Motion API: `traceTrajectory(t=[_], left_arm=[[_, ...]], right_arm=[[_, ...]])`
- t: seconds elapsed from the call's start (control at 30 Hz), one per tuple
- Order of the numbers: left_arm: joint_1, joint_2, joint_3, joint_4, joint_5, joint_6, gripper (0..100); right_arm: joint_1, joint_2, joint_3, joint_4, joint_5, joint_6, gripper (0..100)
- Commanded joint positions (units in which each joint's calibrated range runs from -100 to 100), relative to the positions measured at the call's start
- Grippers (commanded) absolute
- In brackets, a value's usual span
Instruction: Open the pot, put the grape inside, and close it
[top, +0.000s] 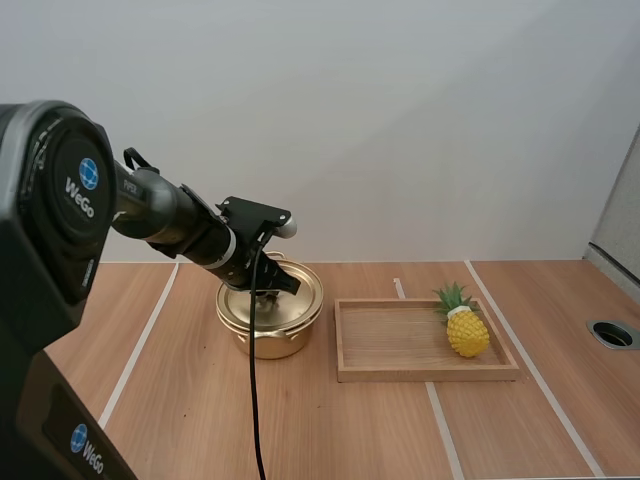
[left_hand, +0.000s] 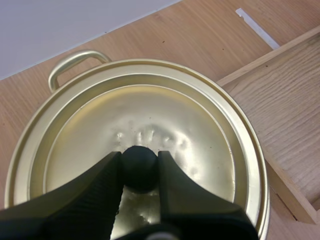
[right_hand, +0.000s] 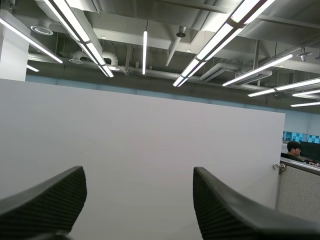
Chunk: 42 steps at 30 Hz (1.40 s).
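A gold pot (top: 268, 330) stands on the wooden table with its gold lid (top: 300, 295) on. My left gripper (top: 267, 291) is down over the middle of the lid. In the left wrist view my left gripper (left_hand: 139, 169) has its two black fingers pressed against either side of the black lid knob (left_hand: 139, 161), and the lid (left_hand: 165, 115) sits flat in the pot's rim. My right gripper (right_hand: 139, 175) is open, its fingers wide apart with nothing between them, facing a white wall.
A wooden tray (top: 400, 345) lies just right of the pot, its edge (left_hand: 280, 95) close to the pot's rim. A yellow toy pineapple (top: 466, 326) lies in the tray's right end. White tape lines (top: 140, 350) cross the table.
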Motion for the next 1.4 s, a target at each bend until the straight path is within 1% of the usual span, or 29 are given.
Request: traceTrajectory(t=[0.0,0.2,0.6,0.83,1.1,1.37], left_arm=[[-0.22,0.32,2.38,6.78,9.08,-4.3,0],[-0.22,-3.02,2.38,11.14,9.62,-8.0,0],[-0.22,-3.1,2.38,11.14,12.89,-8.25,0],[-0.22,-1.94,2.38,10.07,9.46,-8.25,0],[-0.22,2.01,2.38,10.07,9.5,-8.25,0],[-0.22,2.26,2.38,10.07,8.88,-8.25,0]], right_arm=[[-0.18,-0.58,-0.41,-0.67,-0.29,-0.39,100],[-0.18,-0.58,-0.41,-0.56,-0.29,-0.39,100],[-0.18,-0.58,-0.41,-0.45,-0.29,-0.39,100],[-0.18,-0.58,-0.41,-0.45,-0.29,-0.39,100],[-0.18,-0.58,-0.41,-0.45,-0.29,-0.39,100],[-0.18,-0.58,-0.41,-0.44,-0.46,-0.39,100]])
